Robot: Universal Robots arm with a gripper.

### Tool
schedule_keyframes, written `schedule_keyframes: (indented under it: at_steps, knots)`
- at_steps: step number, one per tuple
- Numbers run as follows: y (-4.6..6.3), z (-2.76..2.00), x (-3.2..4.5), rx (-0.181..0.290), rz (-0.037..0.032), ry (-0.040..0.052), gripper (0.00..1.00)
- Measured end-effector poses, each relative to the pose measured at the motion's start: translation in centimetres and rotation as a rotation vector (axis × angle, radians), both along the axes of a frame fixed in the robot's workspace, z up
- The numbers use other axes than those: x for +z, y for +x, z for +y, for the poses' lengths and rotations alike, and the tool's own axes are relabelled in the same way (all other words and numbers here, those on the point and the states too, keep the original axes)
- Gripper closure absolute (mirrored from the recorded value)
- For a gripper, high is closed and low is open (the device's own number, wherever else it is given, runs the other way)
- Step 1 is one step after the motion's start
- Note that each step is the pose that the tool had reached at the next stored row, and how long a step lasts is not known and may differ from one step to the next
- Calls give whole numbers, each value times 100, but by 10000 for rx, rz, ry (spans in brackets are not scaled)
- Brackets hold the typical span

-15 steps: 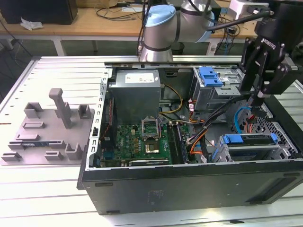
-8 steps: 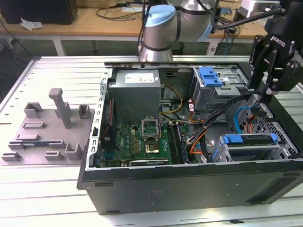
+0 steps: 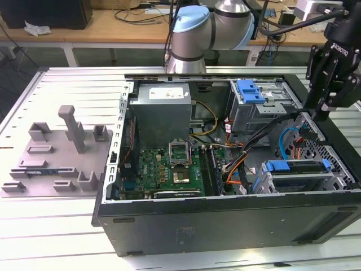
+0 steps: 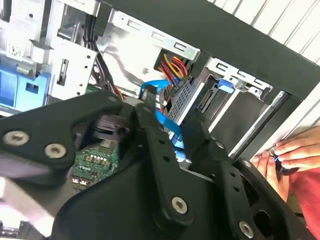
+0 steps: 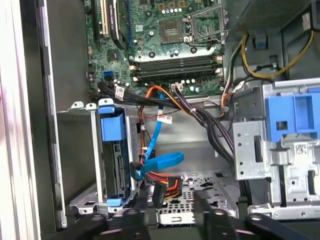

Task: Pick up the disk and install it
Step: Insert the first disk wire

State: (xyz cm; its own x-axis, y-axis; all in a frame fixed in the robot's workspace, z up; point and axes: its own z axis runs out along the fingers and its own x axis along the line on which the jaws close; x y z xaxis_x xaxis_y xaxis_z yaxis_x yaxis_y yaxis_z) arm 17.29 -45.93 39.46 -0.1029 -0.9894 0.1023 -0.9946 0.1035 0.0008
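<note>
The disk (image 3: pixel 297 167), in its blue carrier frame, sits inside the drive cage at the front corner of the open computer case, on the exterior view's right. In the first wrist view the disk (image 5: pixel 116 165) stands on edge in the cage, its blue clip at one end. My gripper (image 3: pixel 323 112) hangs above the case's right wall, up and away from the disk. Its two black fingers (image 5: pixel 137 212) stand apart with nothing between them; blue and red-orange cables lie beyond the gap. In the second wrist view the gripper (image 4: pixel 170 122) is open over the same cables.
A grey slotted fixture (image 3: pixel 56 155) lies on the table at the exterior view's left. Inside the case are the motherboard (image 3: pixel 169 169), the power supply (image 3: pixel 163 110) and an upper drive bay with a blue latch (image 3: pixel 251 90). A person's hands hold a small dark object beyond the case edge.
</note>
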Motion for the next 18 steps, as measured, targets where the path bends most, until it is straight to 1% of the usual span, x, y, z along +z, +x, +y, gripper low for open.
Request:
schedule_keyframes:
  at_steps: [1,2,6,8,9,10,12,14,16,17,18]
  knots:
    - [11,0,0,-37,0,-2,52]
    - [24,0,0,-78,0,-1,59]
    - [85,0,-1,-194,5,-7,59]
    - [100,1,-2,-344,17,-59,59]
    - [104,1,-5,-424,31,-100,59]
    - [106,0,-8,-483,53,-155,59]
    - [109,0,-11,-599,112,-304,59]
    - [119,0,-15,-708,207,-519,59]
    - [132,1,-19,-744,283,-645,59]
    - [141,4,-25,-779,334,-729,59]
    - [144,3,-34,-842,342,-753,59]
